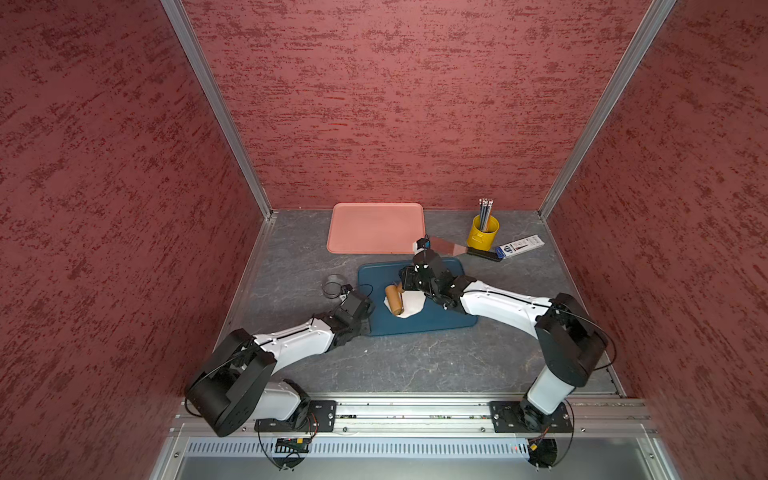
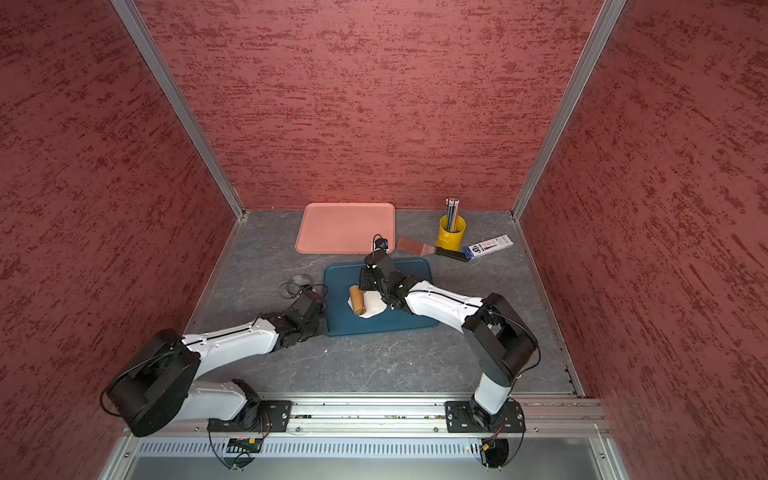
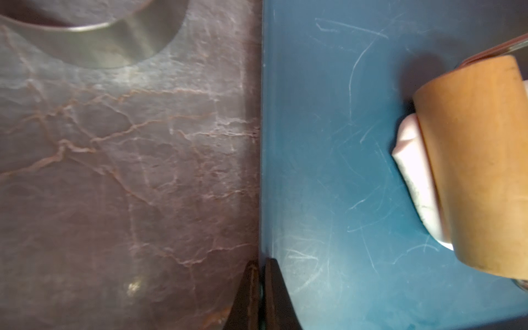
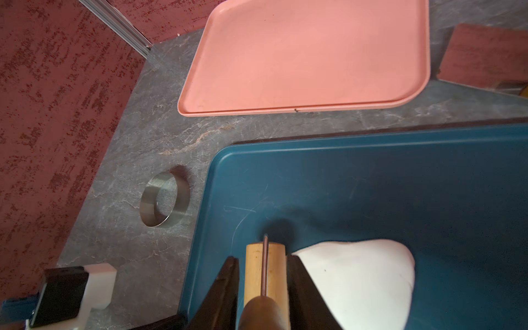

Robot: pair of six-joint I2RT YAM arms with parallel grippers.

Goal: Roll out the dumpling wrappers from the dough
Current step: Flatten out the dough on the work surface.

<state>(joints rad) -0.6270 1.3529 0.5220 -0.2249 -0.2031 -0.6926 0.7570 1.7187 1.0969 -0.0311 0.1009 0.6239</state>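
The dough (image 1: 411,306) (image 2: 376,308) is a flattened white mass of irregular outline on the blue tray (image 1: 419,326) (image 4: 371,185). A wooden rolling pin (image 1: 394,300) (image 2: 356,300) (image 3: 480,160) lies across the dough's left part. My right gripper (image 4: 264,260) (image 1: 404,286) is shut on the pin's brown handle, with the roller just ahead of its fingers. My left gripper (image 3: 260,265) (image 1: 360,306) is shut, its tips at the tray's left rim; I cannot tell whether it pinches the rim. The dumpling wrappers are out of view.
A pink tray (image 1: 374,228) lies behind the blue one. A metal ring (image 1: 332,284) (image 4: 164,200) stands left of the blue tray. At the back right are a yellow cup of pencils (image 1: 482,232), a scraper (image 1: 446,247) and a pencil box (image 1: 519,245).
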